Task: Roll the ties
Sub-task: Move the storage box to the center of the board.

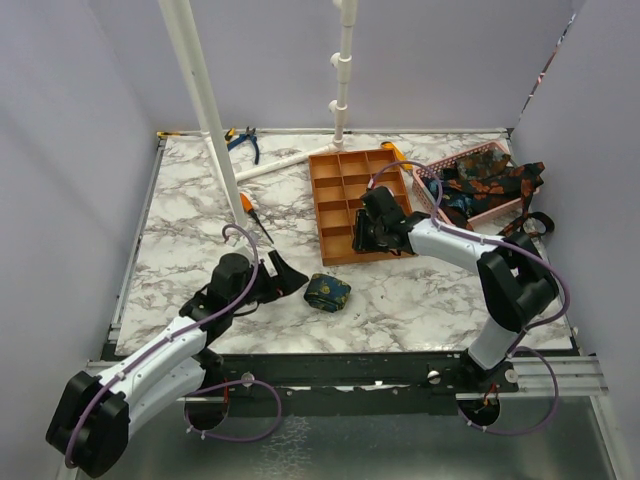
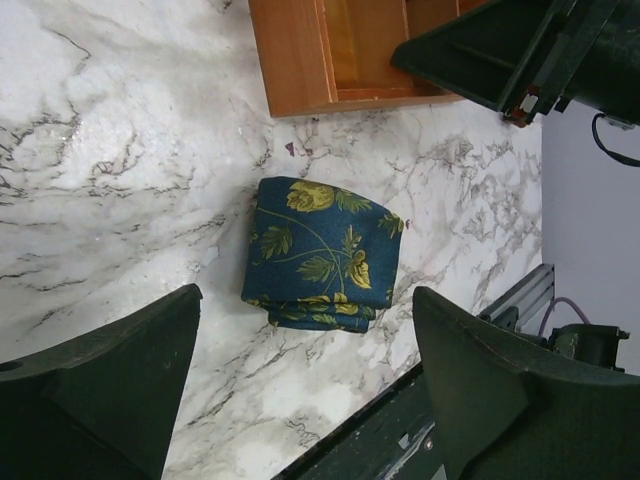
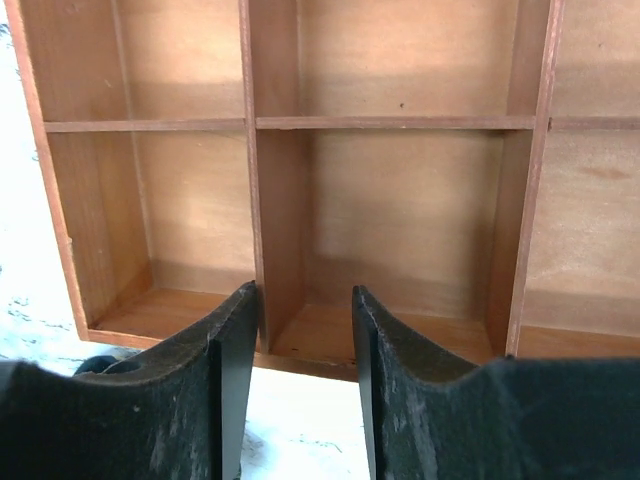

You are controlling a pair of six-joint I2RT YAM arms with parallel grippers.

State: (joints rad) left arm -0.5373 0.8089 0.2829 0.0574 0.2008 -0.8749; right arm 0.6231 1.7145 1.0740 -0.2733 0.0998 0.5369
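Top external: marble table (image 1: 180, 200), both arms reaching in from its near edge.
Tray: orange tray (image 1: 316, 200) with compartments, far centre of the table. The cells seen from the right wrist are bare.
Basket: pink basket (image 1: 497, 210) just right of the tray.
Loose ties: loose ties (image 1: 490, 180) heaped in the basket, dark with orange and teal print, some spilling over its right rim.
Rolled tie: rolled tie (image 1: 328, 292), navy with yellow flowers, lies flat on the table in front of the tray, apart from it. It looks compact, with the layers stacked at its near edge.
Step (my read): one roll is done and needs picking up, probably for a tray cell. The rest of the heap is not started.
How to do it well: bring the jaws down on both sides of the roll, across the layers and not along them. Close firmly so the outer wrap can't spring loose, lift straight up, and drop it into a cell it fits.
Left claw: left claw (image 2: 305, 300) is wide and holds nothing. It sits just left of the roll, which shows between the jaws from the wrist, not touching them.
Right claw: right claw (image 3: 305, 300) has a narrow gap with nothing in it. It is at the tray's near wall, aimed into the front cells. I can't tell if it touches the wood.
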